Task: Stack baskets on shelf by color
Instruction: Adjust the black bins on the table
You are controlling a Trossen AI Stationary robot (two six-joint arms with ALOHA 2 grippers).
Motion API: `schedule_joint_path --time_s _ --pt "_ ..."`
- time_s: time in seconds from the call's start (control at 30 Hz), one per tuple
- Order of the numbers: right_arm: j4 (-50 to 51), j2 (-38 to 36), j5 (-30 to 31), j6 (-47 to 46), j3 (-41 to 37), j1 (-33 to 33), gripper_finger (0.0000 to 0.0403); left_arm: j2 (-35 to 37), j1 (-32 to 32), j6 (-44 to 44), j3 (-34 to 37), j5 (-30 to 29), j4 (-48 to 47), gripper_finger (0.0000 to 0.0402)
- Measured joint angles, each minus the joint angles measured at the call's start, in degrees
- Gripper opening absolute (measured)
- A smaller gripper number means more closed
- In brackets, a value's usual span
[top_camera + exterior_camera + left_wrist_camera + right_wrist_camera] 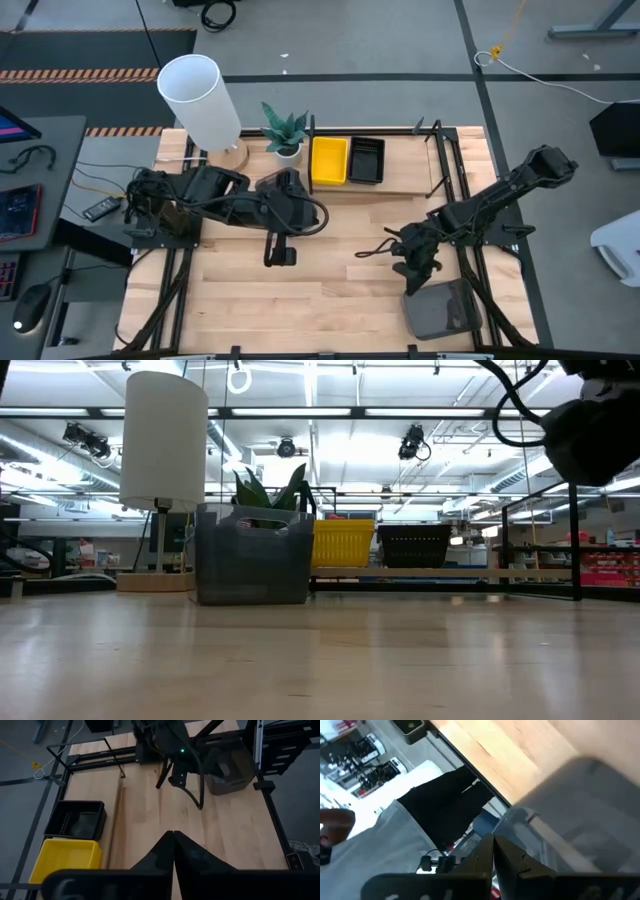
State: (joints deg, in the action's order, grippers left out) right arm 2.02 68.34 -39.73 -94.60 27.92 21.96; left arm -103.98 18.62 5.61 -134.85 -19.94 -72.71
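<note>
At the back of the light wooden tabletop (330,290), a tall white cylinder lamp (201,97) and a small green potted plant (285,131) stand just beside the low light-wood shelf with thin black rods (405,170). On this shelf a yellow rectangular plastic basket (329,161) and a black rectangular plastic basket (366,160) sit side by side, touching, both with the long axis pointing from the table's front to its back. A larger smoky grey plastic basket (442,308) lies at the front right corner of the table, a little turned. The right gripper (414,276) hangs just beside its back edge, fingers pressed together and empty. The left gripper (280,256) waits over the table's middle, also closed, holding nothing.
</note>
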Motion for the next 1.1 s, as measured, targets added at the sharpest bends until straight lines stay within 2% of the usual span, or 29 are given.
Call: schedule_joint_path --time_s 0.3,0.5,0.73,0.9,1.1 --pt "0.20 0.02 10.95 -10.94 0.00 7.15 0.0019 -0.02 0.00 -0.52 0.00 0.00 0.00 0.0009" --pt "1.73 0.02 21.27 -14.99 0.00 13.04 0.0019 -0.03 0.00 -1.78 0.00 0.00 0.00 0.0012" --pt "6.54 0.02 27.49 -19.56 0.00 18.51 0.0019 -0.04 -0.11 -2.41 0.00 0.00 0.00 0.0022" --pt "8.23 0.02 36.91 -20.71 -0.02 18.74 0.0019 -0.04 -0.11 -2.43 0.00 0.00 0.00 0.0012" --pt "9.80 0.02 44.50 -15.61 -0.02 13.32 0.0019 -0.04 -0.11 -2.37 0.00 0.00 0.02 0.0012"
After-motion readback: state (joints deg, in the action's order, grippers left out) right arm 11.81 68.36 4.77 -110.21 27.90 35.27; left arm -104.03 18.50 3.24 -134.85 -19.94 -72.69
